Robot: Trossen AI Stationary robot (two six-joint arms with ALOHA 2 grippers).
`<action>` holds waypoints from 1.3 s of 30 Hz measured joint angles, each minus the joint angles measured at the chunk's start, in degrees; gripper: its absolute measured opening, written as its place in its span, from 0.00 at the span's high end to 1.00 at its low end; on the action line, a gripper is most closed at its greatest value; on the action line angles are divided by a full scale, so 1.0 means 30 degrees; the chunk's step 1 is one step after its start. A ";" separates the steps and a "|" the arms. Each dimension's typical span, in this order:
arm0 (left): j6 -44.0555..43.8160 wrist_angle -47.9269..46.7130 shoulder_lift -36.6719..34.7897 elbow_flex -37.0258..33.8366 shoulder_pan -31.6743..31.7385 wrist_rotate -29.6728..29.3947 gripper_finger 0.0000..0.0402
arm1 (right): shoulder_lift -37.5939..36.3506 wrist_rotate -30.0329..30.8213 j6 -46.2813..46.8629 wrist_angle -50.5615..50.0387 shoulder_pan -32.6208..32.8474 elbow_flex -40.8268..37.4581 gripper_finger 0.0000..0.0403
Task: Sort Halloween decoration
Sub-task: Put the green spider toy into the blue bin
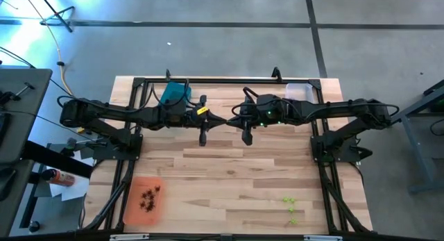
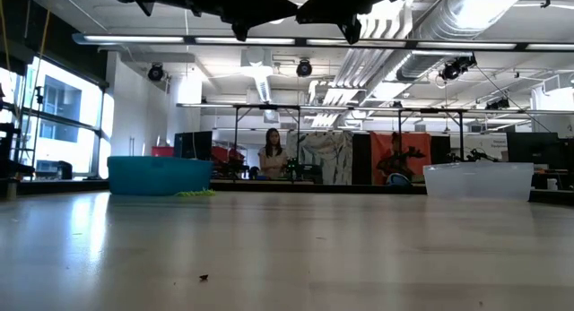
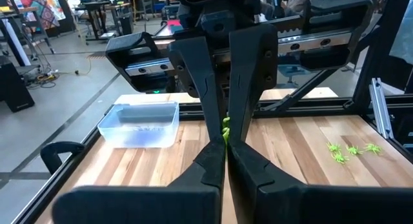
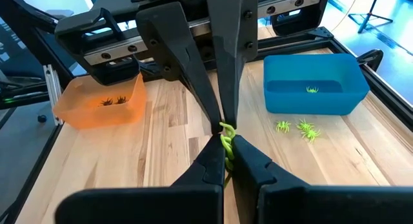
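At the left near corner of the table point(image 1: 236, 173), seen from above, the orange tray point(image 1: 144, 199) held a cluster of dark trinkets point(image 1: 149, 197). Farther back on that side stood the teal tray point(image 1: 175, 94), against the far edge. The right wrist view showed one green piece point(image 4: 312, 90) lying inside it and a few loose green pieces point(image 4: 298, 128) on the wood just beside it.

The left arm reached in from the left side, and the left gripper point(image 1: 218, 121) was raised well above the table's middle. Its fingers were closed together, tip against tip, with a lime green trinket point(image 3: 226, 128) pinched at their ends. Facing it nose to nose was the right gripper point(image 1: 229, 120), whose fingers were likewise drawn fully together on the same trinket, so that the small piece sat between the two sets of tips. In the low view both arms showed only at the very top, far above the boards, and a single tiny dark piece point(image 2: 204, 277) lay alone on the near wood.

To the right, the right arm stretched back toward its base. Four green trinkets point(image 1: 290, 201) lay on the bare wood near the right front, and the clear tray point(image 1: 298, 92) stood at the far right edge. A person point(image 2: 272, 154) sat in the room beyond.
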 joint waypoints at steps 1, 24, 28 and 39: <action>-0.0002 0.0000 0.0000 0.0000 -0.0004 0.0000 1.00 | 0.0000 0.0000 0.0000 0.0000 0.0000 0.0000 1.00; 0.1107 -0.6380 -0.3869 -0.0007 0.3039 -0.2211 1.00 | -0.2344 0.4336 0.0749 -0.6750 -0.0430 0.0000 0.38; 0.0718 -0.7757 -0.5234 -0.0007 0.4471 -0.2510 1.00 | -0.2667 0.4365 0.1931 -0.8100 -0.1002 0.0000 0.35; -0.1526 -0.7553 -0.3871 -0.0007 0.4311 -0.0831 1.00 | -0.1751 0.0710 0.2298 -0.8148 -0.1406 -0.1536 0.35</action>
